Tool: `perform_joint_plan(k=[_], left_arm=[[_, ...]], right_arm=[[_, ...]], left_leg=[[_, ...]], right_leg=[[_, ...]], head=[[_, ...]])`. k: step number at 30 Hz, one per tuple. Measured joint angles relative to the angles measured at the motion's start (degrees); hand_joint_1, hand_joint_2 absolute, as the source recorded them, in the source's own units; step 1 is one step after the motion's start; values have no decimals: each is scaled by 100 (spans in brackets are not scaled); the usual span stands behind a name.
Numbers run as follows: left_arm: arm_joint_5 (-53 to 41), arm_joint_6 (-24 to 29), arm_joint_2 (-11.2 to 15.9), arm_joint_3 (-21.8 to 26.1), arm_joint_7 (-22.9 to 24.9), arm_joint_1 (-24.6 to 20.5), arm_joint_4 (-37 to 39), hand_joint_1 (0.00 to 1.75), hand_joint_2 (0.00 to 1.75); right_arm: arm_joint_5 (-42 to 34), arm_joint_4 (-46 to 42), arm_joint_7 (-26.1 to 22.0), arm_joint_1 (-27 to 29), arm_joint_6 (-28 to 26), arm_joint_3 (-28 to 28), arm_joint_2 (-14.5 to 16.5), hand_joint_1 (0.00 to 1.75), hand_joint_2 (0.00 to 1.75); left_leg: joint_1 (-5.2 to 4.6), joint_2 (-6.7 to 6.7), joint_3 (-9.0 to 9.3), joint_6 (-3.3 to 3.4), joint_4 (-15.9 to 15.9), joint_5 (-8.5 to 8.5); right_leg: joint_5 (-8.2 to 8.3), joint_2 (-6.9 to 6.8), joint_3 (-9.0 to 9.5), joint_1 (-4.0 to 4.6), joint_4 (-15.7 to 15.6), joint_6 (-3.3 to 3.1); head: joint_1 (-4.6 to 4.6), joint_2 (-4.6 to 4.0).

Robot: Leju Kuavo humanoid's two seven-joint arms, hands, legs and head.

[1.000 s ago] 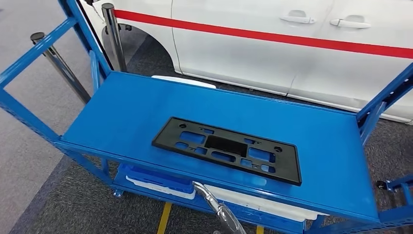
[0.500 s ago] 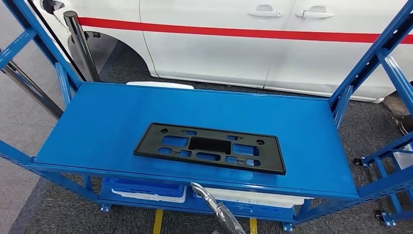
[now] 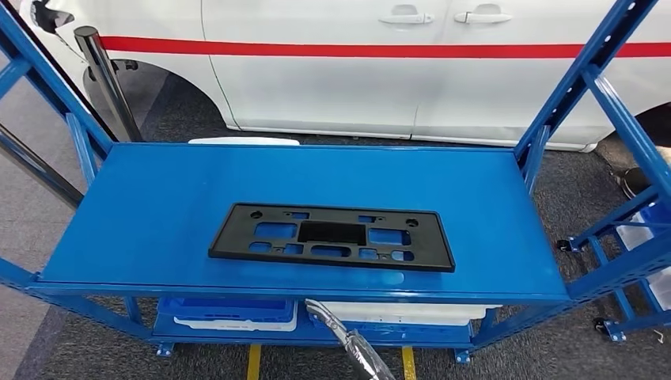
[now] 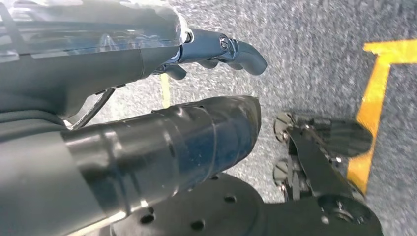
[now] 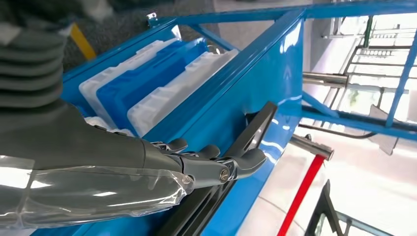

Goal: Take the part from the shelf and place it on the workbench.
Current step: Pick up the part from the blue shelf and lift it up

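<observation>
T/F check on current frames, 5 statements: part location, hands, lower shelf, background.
1. The black part lies flat on the blue shelf. True.
2. The right hand grips the part. False: it holds nothing; its fingers are extended near the shelf's front edge, and the part lies untouched.
3. Blue and white trays sit on the level below. True.
4. A red car stands behind the shelf. False: the car is white with a red stripe.
5. The left hand holds a tool. False: it holds nothing, above grey floor with yellow tape.
</observation>
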Motion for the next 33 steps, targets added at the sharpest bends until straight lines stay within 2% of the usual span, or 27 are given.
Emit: perform_joint_plan(k=[2,3,4,6,7,8,9,11,12,13,14,16,18,19,21,22,23,24,25,26,28,30,32,33], left_arm=[[21,-1,8,-3,2,-2,0,0,0],[39,-3,13,-3,5,-3,0,0,0],[62,-8,18,-3,10,-3,0,0,0],[114,-31,25,-3,32,5,0,0,0],[136,-47,27,-3,46,11,0,0,0],[158,-65,33,-3,60,15,0,0,0],[173,-77,42,-3,71,17,0,0,0],[194,-88,68,-3,84,15,0,0,0],[197,-88,78,-4,86,12,0,0,0],[199,-87,84,-5,86,9,0,0,0],[202,-87,87,-7,87,9,0,0,0],[209,-87,95,-8,91,10,0,0,0],[213,-87,101,-9,94,8,0,0,0],[213,-87,104,-10,94,4,1,0,0],[221,-87,111,-14,95,1,1,0,0],[225,-88,114,-18,96,2,1,0,0],[229,-90,114,-23,98,3,0,0,0],[230,-93,114,-31,101,2,0,0,0],[230,-98,114,-42,102,-1,0,0,0],[230,-102,114,-56,103,-6,0,0,0],[232,-107,116,-100,103,-17,0,0,0],[240,-109,126,-147,104,-22,0,0,0],[247,-109,144,-175,105,-26,0,0,0],[249,-109,154,-190,105,-28,0,0,0]], right_arm=[[129,-2,87,-5,-71,-5,10,0,175],[306,-2,178,-19,-177,-13,20,0,175],[591,2,300,-41,-351,-27,29,0,175],[1421,35,579,-109,-852,-74,59,0,175],[1860,74,708,-153,-1106,-101,83,0,175],[2267,133,819,-203,-1336,-126,118,0,175],[2585,199,904,-255,-1508,-146,157,0,175],[3000,322,1014,-342,-1733,-172,241,0,175],[3085,362,1041,-372,-1785,-179,274,0,175],[3130,396,1060,-394,-1815,-185,300,0,175],[3148,424,1071,-409,-1830,-190,317,0,175],[3175,474,1084,-426,-1843,-198,343,0,175],[3230,515,1103,-442,-1869,-204,359,0,175],[3350,534,1154,-455,-1940,-207,363,0,175],[3856,598,1357,-485,-2234,-207,366,0,175],[4196,647,1492,-501,-2422,-207,367,0,175],[4548,714,1630,-517,-2602,-207,374,0,175],[4876,792,1761,-541,-2754,-207,389,0,175],[5173,879,1891,-574,-2878,-207,415,0,175],[5450,976,2025,-615,-2974,-207,450,0,175],[5919,1176,2309,-704,-3045,-201,526,0,175],[6460,1367,2706,-764,-2981,-193,598,0,175],[7156,1532,3244,-804,-2859,-190,661,0,175],[7472,1612,3517,-832,-2806,-190,692,0,175]], left_leg=[[1,-12,-4,-58,23,-38],[3,-39,-47,-89,132,-125],[12,-70,-144,-121,355,-271],[46,-108,-466,-178,1059,-623],[67,-110,-609,-205,1357,-719],[87,-109,-681,-228,1492,-709],[109,-109,-652,-248,1413,-591],[152,-115,-354,-276,750,-207],[153,-127,-195,-273,406,-76],[149,-140,-88,-255,169,-7],[137,-154,-46,-229,63,-3],[121,-160,-53,-155,45,13],[126,-145,-48,-73,4,49],[131,-135,-47,-30,-15,65],[124,-118,-57,18,-19,73],[117,-112,-63,26,-16,73],[110,-108,-64,27,-14,72],[106,-107,-62,26,-10,71],[104,-107,-57,22,-7,68],[103,-108,-51,14,-3,63],[83,-109,-52,-25,14,46],[67,-107,-63,-82,17,43],[78,-106,-63,-147,16,35],[85,-109,-87,-176,79,-22]], right_leg=[[31,20,18,-37,-52,-40],[51,24,28,-60,-84,-67],[68,26,37,-82,-111,-90],[78,36,32,-86,-117,-111],[78,45,31,-86,-113,-112],[76,57,30,-88,-106,-111],[72,71,30,-93,-95,-107],[48,100,29,-108,-54,-74],[31,111,21,-105,-24,-45],[21,118,10,-101,-3,-12],[19,122,-1,-93,8,18],[29,129,-10,-92,2,79],[-74,116,-59,-110,128,131],[-211,105,-153,-116,338,150],[-569,84,-481,-117,1035,166],[-688,82,-646,-117,1374,170],[-709,79,-743,-116,1566,168],[-619,77,-740,-115,1548,159],[-439,74,-630,-112,1309,141],[-224,68,-447,-107,924,114],[16,50,-134,-76,247,64],[28,46,-61,-42,38,34],[57,54,-63,-53,2,-15],[73,53,-55,-66,-22,-50]], head=[[0,0],[-1,0],[-1,0],[-2,0],[-1,0],[-1,0],[-2,0],[-2,0],[-2,0],[-2,0],[-2,0],[-1,0],[-1,0],[0,0],[1,0],[0,0],[1,0],[0,0],[1,0],[2,0],[1,0],[-1,0],[-1,0],[-2,0]])
